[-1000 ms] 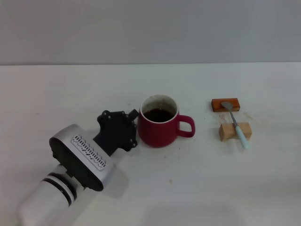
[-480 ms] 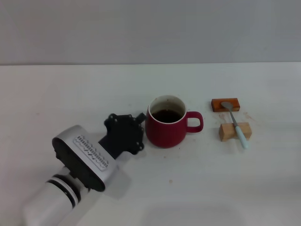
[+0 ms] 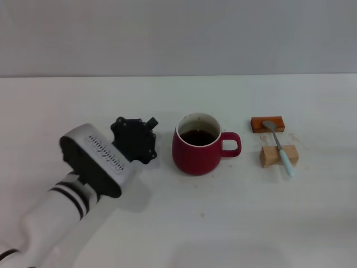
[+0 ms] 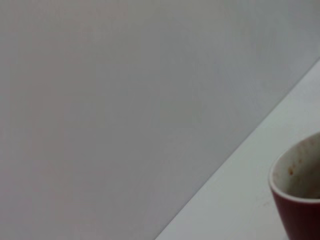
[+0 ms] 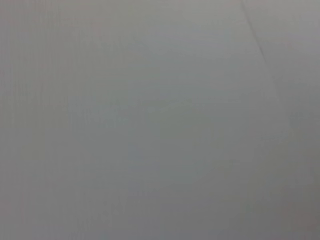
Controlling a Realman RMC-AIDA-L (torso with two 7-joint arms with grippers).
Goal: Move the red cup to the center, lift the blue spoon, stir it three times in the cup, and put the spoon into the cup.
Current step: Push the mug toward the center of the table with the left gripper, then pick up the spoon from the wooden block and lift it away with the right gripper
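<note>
The red cup (image 3: 195, 155) stands upright near the middle of the table, with dark liquid inside and its handle pointing right. Part of its rim and wall also shows in the left wrist view (image 4: 302, 212). My left gripper (image 3: 144, 137) is just left of the cup, a small gap apart, holding nothing. The blue spoon (image 3: 281, 149) lies to the right of the cup, its silver bowl resting on an orange block (image 3: 267, 124) and its pale blue handle across a wooden block (image 3: 278, 156). The right gripper is out of view.
The white table (image 3: 234, 223) ends at a grey wall behind. My left arm (image 3: 72, 190) crosses the front left of the table. The right wrist view shows only a plain grey surface.
The cup slid right with my left gripper beside it, then stopped. My left gripper has since pulled back to the left and away from the cup. The spoon has not moved.
</note>
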